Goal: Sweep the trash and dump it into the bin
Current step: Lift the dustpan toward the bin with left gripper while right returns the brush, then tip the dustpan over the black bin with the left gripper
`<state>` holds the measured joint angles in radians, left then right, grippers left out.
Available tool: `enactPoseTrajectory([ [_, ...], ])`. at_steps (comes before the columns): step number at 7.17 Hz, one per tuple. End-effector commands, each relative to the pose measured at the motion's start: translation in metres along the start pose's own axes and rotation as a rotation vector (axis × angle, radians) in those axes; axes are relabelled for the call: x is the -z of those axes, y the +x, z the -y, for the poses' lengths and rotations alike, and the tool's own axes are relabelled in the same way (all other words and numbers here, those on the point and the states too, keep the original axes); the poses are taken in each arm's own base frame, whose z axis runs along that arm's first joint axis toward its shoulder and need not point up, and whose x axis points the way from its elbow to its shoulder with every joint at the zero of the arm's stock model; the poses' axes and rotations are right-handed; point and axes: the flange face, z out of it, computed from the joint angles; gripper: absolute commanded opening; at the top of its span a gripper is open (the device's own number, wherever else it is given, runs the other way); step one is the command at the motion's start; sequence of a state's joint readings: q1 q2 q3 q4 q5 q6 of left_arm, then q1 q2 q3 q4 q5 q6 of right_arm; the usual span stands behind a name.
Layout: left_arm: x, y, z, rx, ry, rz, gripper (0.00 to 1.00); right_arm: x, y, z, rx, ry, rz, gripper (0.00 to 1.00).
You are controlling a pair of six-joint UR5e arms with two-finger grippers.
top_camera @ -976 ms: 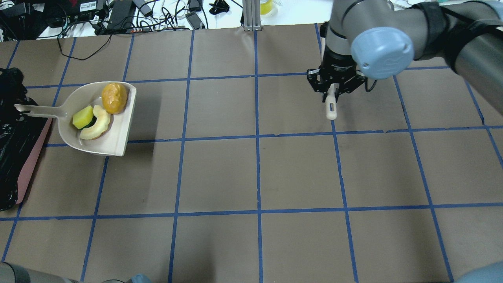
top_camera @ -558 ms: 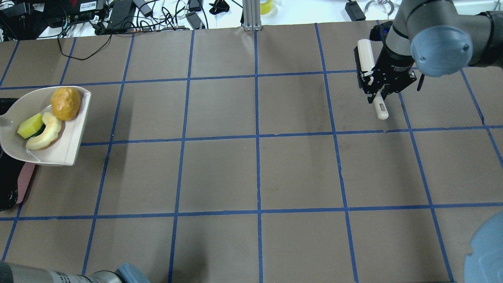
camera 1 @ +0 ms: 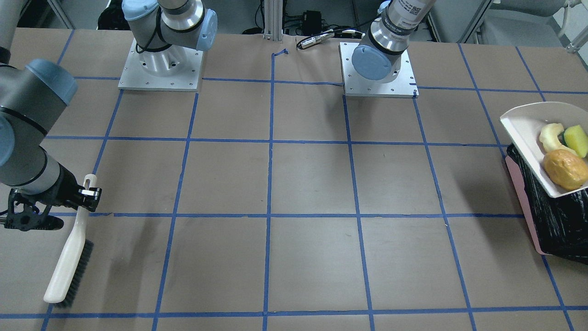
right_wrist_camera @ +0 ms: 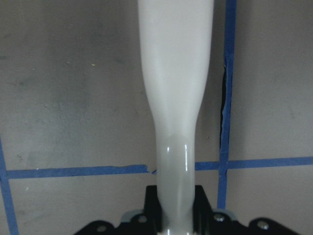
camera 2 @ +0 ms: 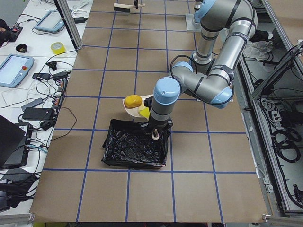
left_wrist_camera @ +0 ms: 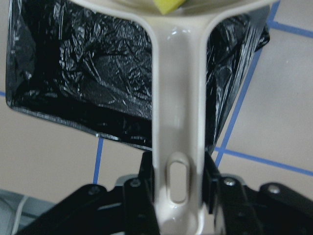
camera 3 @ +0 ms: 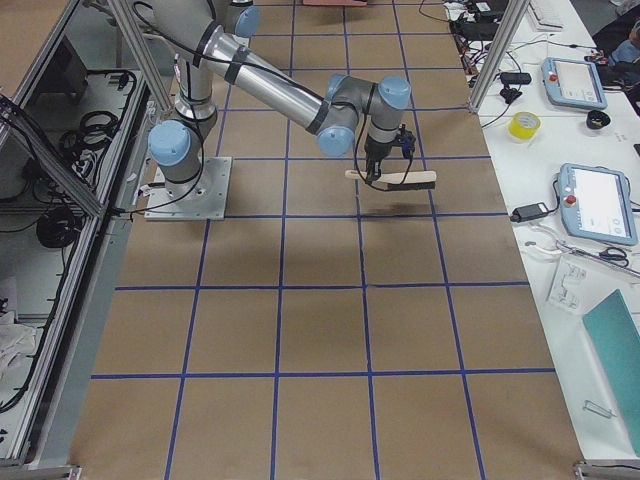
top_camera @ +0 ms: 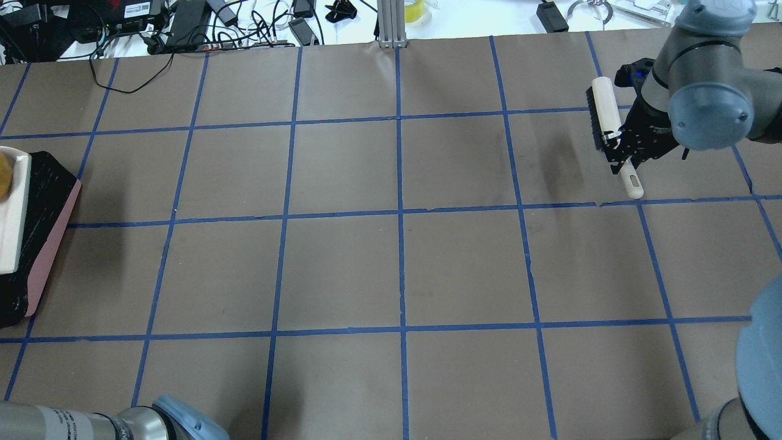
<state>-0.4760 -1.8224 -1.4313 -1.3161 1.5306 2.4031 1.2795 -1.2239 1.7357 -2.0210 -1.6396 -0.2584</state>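
My left gripper (left_wrist_camera: 178,196) is shut on the handle of the beige dustpan (camera 1: 528,131) and holds it above the pink bin (camera 1: 521,193) with its black bag (left_wrist_camera: 88,73). In the pan lie the orange-yellow lump (camera 1: 566,169), the cream wedge (camera 1: 551,137) and the yellow sponge piece (camera 1: 577,140). In the overhead view only the pan's edge (top_camera: 13,214) shows, over the bin (top_camera: 52,250) at the far left. My right gripper (top_camera: 624,150) is shut on the handle of a cream brush (top_camera: 605,113), held above the table at the far right.
Cables and electronics (top_camera: 183,24) lie beyond the table's far edge, with an aluminium post (top_camera: 391,24) at its middle. The two arm bases (camera 1: 161,64) (camera 1: 379,69) stand at the robot's side. Blue tape lines grid the brown table.
My left gripper has carried the dustpan with the trash leftward to over the bin. My right gripper has moved right and down with the brush.
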Motion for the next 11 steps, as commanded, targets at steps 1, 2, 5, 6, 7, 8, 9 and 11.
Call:
enactPoseTrajectory([
  [1,0.000,0.015,-0.050,0.079,-0.067,0.030,0.00,-0.018,0.023,0.000,-0.034,-0.033,0.009,0.00],
  [2,-0.014,0.025,-0.072,0.162,-0.073,0.033,0.00,-0.025,0.020,-0.004,-0.032,-0.050,0.013,0.00],
  [5,-0.027,0.038,-0.112,0.201,-0.147,0.082,0.00,-0.036,0.018,-0.010,-0.011,-0.066,0.022,0.00],
  [6,-0.028,0.036,-0.114,0.013,-0.195,0.091,0.00,-0.036,0.019,-0.009,0.016,-0.064,0.019,0.00],
  [7,-0.020,0.034,-0.119,-0.025,-0.240,0.108,0.00,-0.037,0.019,-0.010,0.023,-0.068,0.021,0.00],
  [8,-0.018,0.037,-0.122,-0.069,-0.292,0.070,0.00,-0.038,0.019,-0.009,0.032,-0.070,0.022,0.00],
  [9,-0.013,0.033,-0.123,-0.129,-0.342,0.083,0.00,-0.040,0.019,-0.008,0.049,-0.069,0.020,0.01],
  [11,0.000,0.013,-0.103,-0.177,-0.390,0.098,0.00,-0.043,0.019,-0.007,0.046,-0.071,0.023,0.07],
])
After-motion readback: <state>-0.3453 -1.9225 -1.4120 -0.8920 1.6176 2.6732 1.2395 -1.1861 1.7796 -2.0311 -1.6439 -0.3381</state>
